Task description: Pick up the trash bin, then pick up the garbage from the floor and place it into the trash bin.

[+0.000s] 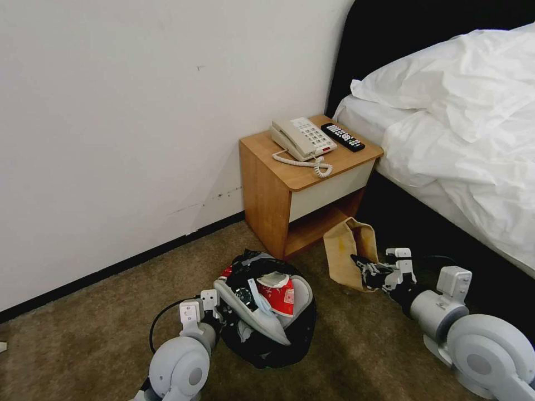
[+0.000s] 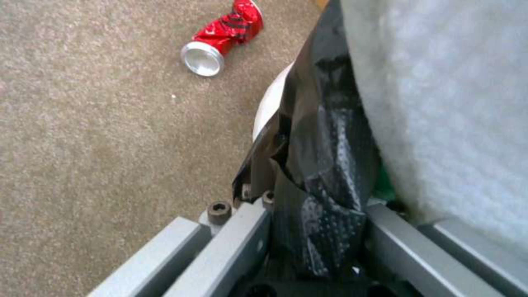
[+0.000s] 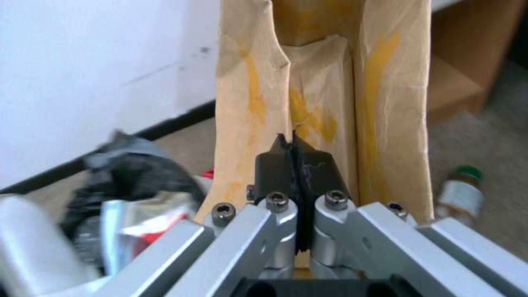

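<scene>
1. Brown carpet (image 1: 111, 312) runs to the nightstand (image 1: 278, 184); the trash bin (image 1: 267, 345), full of litter, sits beside it.
2. My left gripper (image 2: 308, 231) pinches the bin's black liner.
3. My right gripper (image 3: 297, 165) is clamped on the brown paper bag (image 3: 324, 103).

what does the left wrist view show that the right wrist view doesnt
Left wrist view alone: a crushed red can lying on the carpet, and the left gripper shut on the trash bin's black liner. Right wrist view alone: the right gripper shut on the brown paper bag, a small green-capped bottle on the floor, and the wall. Both show the trash bin.
</scene>
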`<state>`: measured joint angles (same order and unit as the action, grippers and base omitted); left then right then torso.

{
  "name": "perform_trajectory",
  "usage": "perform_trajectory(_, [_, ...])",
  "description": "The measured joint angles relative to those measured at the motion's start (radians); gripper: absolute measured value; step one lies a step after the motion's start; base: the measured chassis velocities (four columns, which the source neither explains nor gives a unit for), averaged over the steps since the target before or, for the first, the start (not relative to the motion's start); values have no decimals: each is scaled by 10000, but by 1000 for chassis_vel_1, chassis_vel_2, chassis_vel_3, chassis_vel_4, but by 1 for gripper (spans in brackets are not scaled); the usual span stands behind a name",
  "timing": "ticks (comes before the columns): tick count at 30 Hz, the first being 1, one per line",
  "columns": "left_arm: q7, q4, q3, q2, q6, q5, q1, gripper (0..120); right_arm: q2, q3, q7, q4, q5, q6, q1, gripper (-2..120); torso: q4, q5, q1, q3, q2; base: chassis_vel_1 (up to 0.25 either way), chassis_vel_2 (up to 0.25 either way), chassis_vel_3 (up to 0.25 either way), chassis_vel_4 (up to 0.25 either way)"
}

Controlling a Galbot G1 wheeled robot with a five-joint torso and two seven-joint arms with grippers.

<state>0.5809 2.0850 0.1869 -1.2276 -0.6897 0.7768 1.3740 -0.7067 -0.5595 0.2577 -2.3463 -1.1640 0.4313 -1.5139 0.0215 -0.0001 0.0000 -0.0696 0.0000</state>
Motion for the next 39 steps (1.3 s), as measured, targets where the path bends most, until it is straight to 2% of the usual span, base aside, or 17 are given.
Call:
perform_trajectory(8, [7, 124, -9, -109, -170, 136, -41, 0, 402, -105, -443, -627, -286, -7, 2, 0, 2, 0, 1, -1, 0, 0, 0, 0, 0])
perform_trajectory(13, [160, 313, 15, -107, -309, 536, -68, 0, 565, -83, -1371, -736, -122, -246, 19, 0, 0, 0, 0, 0, 0, 0, 0, 0, 0])
perform_trajectory(17, [263, 410, 11, -58, -403, 787, -127, 0, 583, -52, -1667, -757, -80, -325, 93, 0, 1, 1, 1, -1, 0, 0, 0, 0, 0])
perform_trajectory(22, [810, 637, -14, 45, -483, 1315, -241, 0, 661, 29, -2045, -873, -14, -347, 124, 0, 0, 1, 0, -1, -1, 0, 0, 0, 0])
perform_trajectory(23, [1369, 788, -60, 51, -483, 1805, -295, 0, 685, 91, -2137, -910, 61, -348, 70, 0, 0, 1, 0, -1, 0, 0, 0, 0, 0])
perform_trajectory(24, [1369, 788, -60, 51, -483, 1805, -295, 0, 685, 91, -2137, -910, 61, -348, 70, 0, 0, 1, 0, -1, 0, 0, 0, 0, 0])
perform_trajectory(26, [1775, 914, -104, 33, -483, 2218, -325, 0, 693, 166, -2207, -917, 183, -345, -8, 0, 0, 0, 0, -1, 0, 0, 0, 0, 0])
perform_trajectory(39, [2279, 1185, -126, 0, -476, 2639, -286, 0, 731, 418, -2524, -805, 772, -178, -418, 0, 0, 1, 0, -1, 0, 0, 0, 0, 0])
